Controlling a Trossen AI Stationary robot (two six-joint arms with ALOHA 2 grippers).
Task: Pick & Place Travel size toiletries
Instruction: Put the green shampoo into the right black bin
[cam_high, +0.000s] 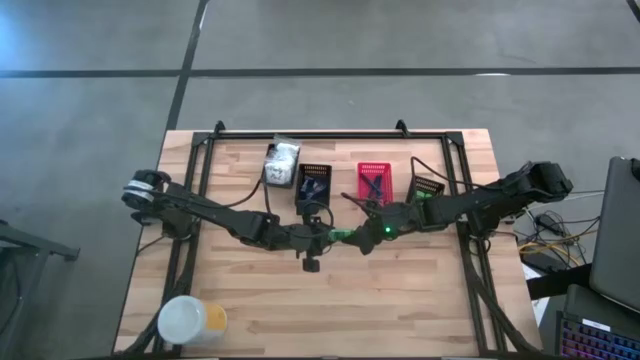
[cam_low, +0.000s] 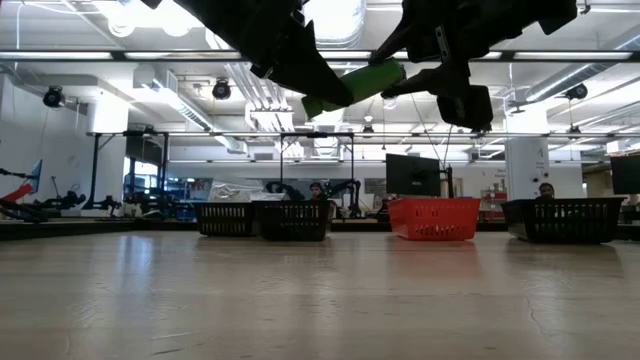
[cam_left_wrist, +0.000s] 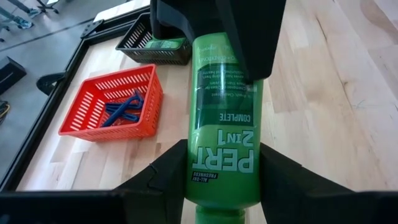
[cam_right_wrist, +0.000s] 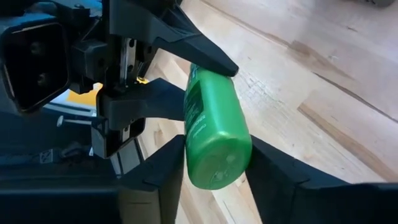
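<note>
Green bottle gripped from both ends above the tabletop

Hands are meeting at the centre of the high view, both raised off the tabletop (cam_high: 400, 300). A green bottle (cam_left_wrist: 222, 124) is lying between them. The left hand (cam_left_wrist: 224, 177) is gripping its cap end, fingers clamped on either side. The right hand (cam_right_wrist: 214, 162) is closing narrowly around the bottle's base. A red basket (cam_high: 376, 181) holding blue razors (cam_left_wrist: 121, 109) is sitting just above frame centre.

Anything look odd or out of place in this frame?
One thing: the green bottle hangs in mid-air above the table, with the left end effector and the right end effector both around it, one at each end. Nothing looks spilled or damaged.
</note>
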